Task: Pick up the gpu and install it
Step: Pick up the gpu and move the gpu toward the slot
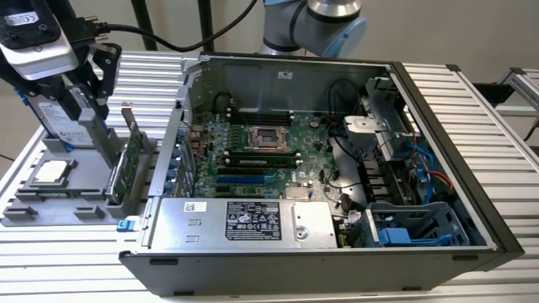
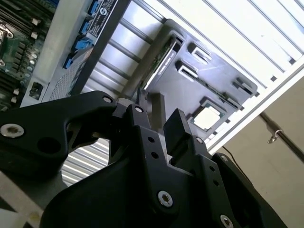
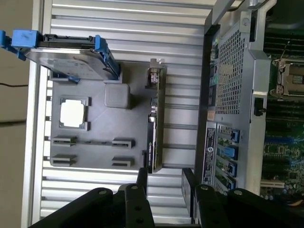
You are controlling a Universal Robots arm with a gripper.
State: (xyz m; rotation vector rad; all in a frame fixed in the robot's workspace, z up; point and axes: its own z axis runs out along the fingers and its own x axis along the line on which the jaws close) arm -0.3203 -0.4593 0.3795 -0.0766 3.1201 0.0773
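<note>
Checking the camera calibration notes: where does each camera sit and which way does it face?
Exterior view: off the arm, which shows; above, angled down on the open case and tray.
First wrist view: on the wrist, facing down past the open end effector at the gpu.
Second wrist view: likewise, but slanted.
Wrist views share tray, gpu, CPU.

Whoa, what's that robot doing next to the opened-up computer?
The robot arm's black gripper hangs open and empty over a dark grey parts tray beside the open black computer case. The gpu, a thin green card with a silver end bracket, stands on its edge in a slot of that tray. It has not been picked up yet.
</note>
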